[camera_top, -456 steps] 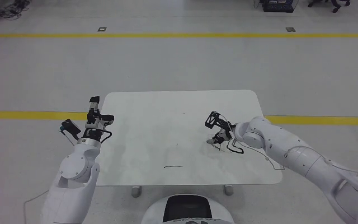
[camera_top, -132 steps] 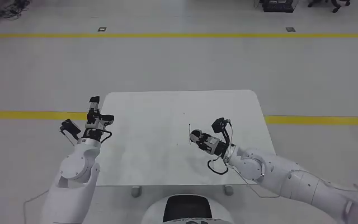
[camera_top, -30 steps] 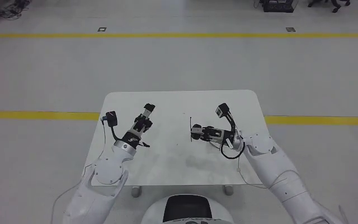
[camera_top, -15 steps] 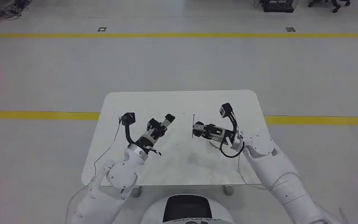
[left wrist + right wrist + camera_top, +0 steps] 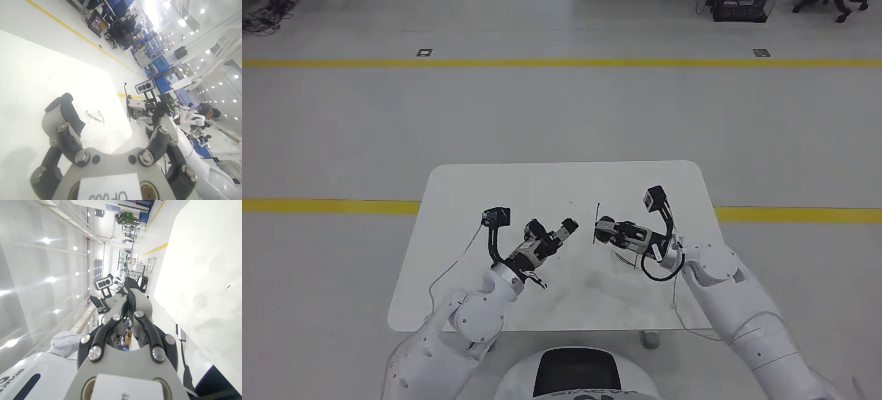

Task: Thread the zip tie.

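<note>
White table (image 5: 542, 180), open hall floor | right gripper (image 5: 604, 231) clamps zip tie (image 5: 597, 212) upright at frame centre | left gripper (image 5: 568, 228) spread wide, empty, just beside | step: closing in for threading — next likely needs left pinching the free tail.

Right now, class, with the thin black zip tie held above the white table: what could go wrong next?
The thin black zip tie is held only by the shut right gripper; a bump could twist or drop it. The open left gripper points at it from close by and may miss the slim strap.
</note>
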